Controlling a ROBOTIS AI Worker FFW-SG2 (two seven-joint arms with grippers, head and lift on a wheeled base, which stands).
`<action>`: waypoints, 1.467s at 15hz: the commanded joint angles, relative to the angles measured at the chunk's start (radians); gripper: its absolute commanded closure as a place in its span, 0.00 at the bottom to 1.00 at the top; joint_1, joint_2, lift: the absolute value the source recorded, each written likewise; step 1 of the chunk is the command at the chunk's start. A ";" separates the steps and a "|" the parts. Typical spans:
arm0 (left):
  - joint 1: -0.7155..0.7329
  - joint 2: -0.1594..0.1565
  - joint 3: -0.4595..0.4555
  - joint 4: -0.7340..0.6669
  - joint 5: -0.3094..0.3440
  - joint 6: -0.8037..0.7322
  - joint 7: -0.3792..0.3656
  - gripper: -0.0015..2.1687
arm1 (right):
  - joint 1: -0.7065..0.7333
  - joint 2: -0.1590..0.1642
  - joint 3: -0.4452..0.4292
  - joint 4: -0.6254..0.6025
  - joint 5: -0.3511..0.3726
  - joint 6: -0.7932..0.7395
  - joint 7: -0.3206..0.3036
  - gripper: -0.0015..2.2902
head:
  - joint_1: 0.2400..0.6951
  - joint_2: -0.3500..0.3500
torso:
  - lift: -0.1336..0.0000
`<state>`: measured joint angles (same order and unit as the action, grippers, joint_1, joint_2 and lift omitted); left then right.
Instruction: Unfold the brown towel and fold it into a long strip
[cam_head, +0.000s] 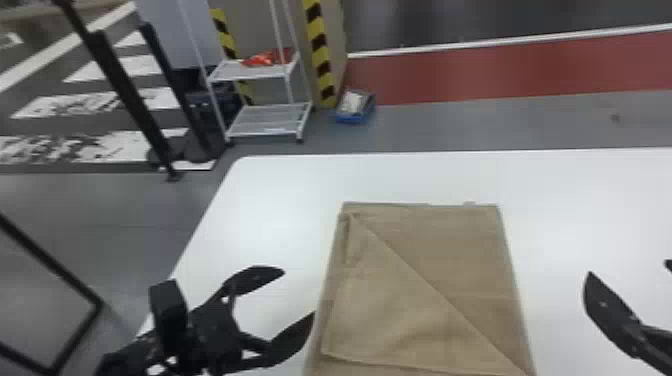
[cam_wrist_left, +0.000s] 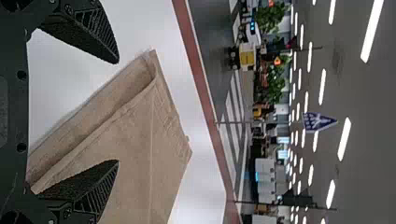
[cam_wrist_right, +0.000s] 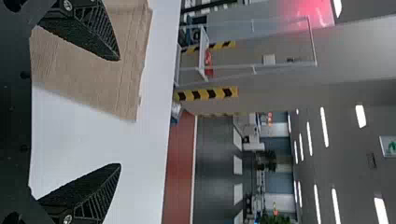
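The brown towel is lying, a flap slanting across it, on the white table between the left gripper and right gripper; both are holding their fingers spread.

From my station this looks like a large industrial or exhibition hall, though the far end is hard to make out: rows of ceiling lights, striped yellow-and-black pillar guards, a red floor lane and a wheeled rack.

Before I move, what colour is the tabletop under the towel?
Plain white; the tabletop shows best in the head view.
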<state>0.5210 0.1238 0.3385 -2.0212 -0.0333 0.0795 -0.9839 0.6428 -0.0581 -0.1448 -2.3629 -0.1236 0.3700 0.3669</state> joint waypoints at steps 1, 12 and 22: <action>0.008 -0.006 -0.027 -0.047 -0.122 -0.010 -0.067 0.07 | 0.015 0.059 -0.242 0.027 -0.137 0.004 0.023 0.03 | 1.00 0.57 | 0.13; -0.001 -0.006 -0.144 -0.007 -0.427 -0.037 -0.127 0.13 | -0.035 0.059 -0.604 0.097 -0.381 0.077 0.129 0.03 | 1.00 0.00 | 0.13; 0.004 -0.010 -0.165 0.009 -0.444 -0.132 0.057 0.15 | -0.054 0.059 -0.602 0.114 -0.381 0.099 0.145 0.03 | 1.00 0.00 | 0.14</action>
<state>0.5205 0.1147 0.1709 -2.0061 -0.4845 -0.0286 -0.9234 0.5917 0.0000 -0.7473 -2.2520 -0.5051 0.4653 0.5110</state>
